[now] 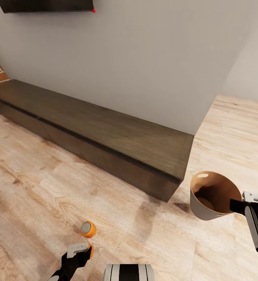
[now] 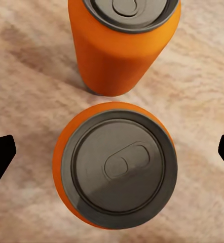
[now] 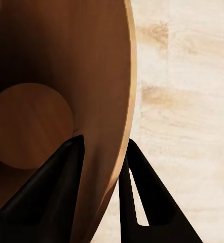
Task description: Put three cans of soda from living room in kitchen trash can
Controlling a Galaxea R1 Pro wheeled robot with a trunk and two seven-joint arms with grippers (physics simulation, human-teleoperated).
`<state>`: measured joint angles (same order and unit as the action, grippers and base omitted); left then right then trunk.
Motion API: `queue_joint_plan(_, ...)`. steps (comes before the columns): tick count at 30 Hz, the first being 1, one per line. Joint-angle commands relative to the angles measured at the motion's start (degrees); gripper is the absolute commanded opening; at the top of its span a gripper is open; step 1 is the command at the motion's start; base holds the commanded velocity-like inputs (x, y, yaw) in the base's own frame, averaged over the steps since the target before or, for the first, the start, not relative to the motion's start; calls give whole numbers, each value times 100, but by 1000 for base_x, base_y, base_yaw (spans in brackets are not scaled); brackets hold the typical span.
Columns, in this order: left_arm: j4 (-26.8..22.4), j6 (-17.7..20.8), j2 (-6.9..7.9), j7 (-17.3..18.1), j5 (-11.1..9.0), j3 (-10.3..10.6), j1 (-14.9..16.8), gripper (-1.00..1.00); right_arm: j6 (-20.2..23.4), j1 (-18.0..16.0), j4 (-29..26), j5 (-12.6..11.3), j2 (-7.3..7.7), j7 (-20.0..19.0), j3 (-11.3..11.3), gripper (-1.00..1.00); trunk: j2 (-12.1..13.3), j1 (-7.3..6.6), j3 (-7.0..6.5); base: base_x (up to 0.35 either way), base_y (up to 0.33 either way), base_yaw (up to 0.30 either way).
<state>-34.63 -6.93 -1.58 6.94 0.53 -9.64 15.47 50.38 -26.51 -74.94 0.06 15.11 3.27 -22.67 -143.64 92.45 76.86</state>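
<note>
Orange marks the targets in the head view: one soda can (image 1: 88,229) stands on the wood floor (image 1: 39,195) at about seven o'clock, and a second can (image 1: 91,249) sits just beyond the left gripper (image 1: 79,249), which reaches in low from six o'clock. At four o'clock the right gripper (image 1: 238,206) comes in level from the edge, holding the trash can (image 1: 207,207) up by its rim, mouth tipped toward the camera. A long dark bench (image 1: 105,136) runs along the wall behind.

Looking along the left wrist, the near can (image 2: 117,164) sits centred between widely spread fingertips (image 2: 0,157), the arm pointing straight down over its lid; the other can (image 2: 123,45) stands close at twelve o'clock. To grip well, I would descend squarely and close on the body without nudging the neighbour.

From the right wrist, the fingers (image 3: 51,192) straddle the bin's wall (image 3: 119,101), pinching it, one inside against the brown lining.
</note>
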Motion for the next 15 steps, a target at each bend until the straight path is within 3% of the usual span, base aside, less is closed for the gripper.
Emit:
queue_joint_plan(1,0,-1,0,0,0,-1,0,100,-1,-3,-3,3,1,-10,-2,-100,0,-1,6,0,0,0)
queue_joint_plan(15,0,-2,0,0,0,-2,0,100,-2,-3,-77,4,9,-9,-7,-100,0,-1,89,0,0,0)
